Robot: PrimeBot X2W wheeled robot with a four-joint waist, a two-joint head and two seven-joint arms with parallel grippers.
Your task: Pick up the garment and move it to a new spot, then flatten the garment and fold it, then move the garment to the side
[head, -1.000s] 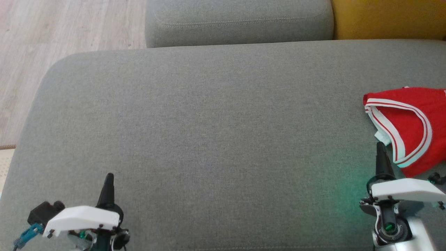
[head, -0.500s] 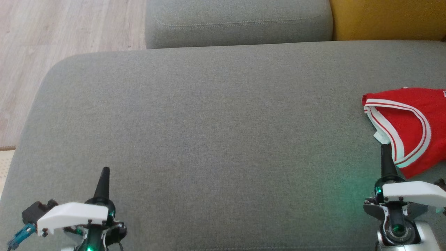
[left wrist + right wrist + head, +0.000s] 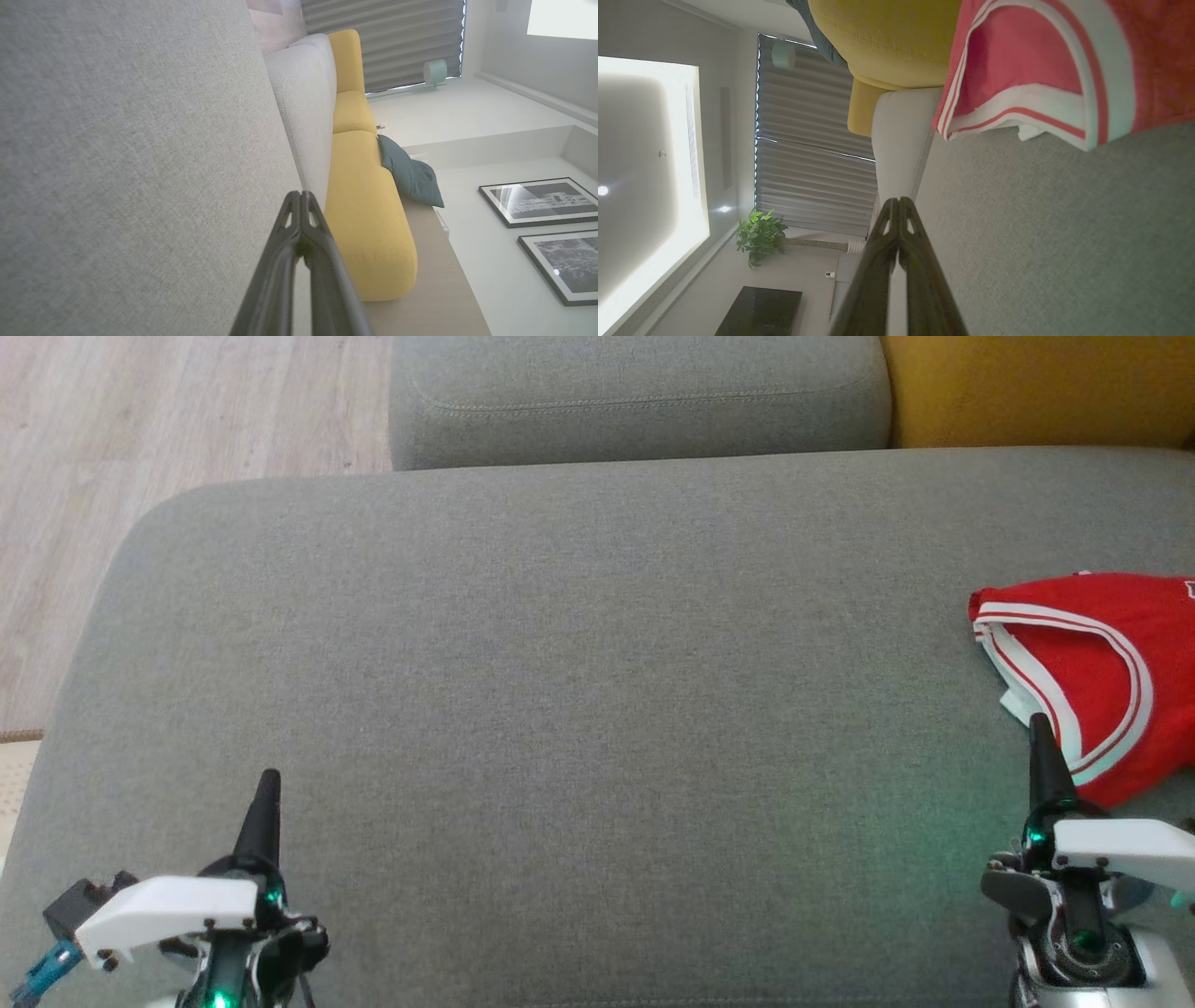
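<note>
One red jersey (image 3: 1111, 681) with white-and-red striped trim lies on the grey sofa seat (image 3: 560, 663), at the far right of the head view, where the frame cuts part of it off. Two grippers sit low over that seat: the left gripper (image 3: 268, 782) at the lower left and the right gripper (image 3: 1037, 726) at the lower right. Each has its two dark fingers pressed together tip to tip, with nothing between them (both wrist views show this plainly).

The jersey lies just ahead and to the right of the right gripper. The right wrist view shows bare grey fabric between fingertips and hem. It is well apart from the left gripper.

Behind the seat are one grey back cushion (image 3: 635, 392) and one yellow cushion (image 3: 1036, 383).
</note>
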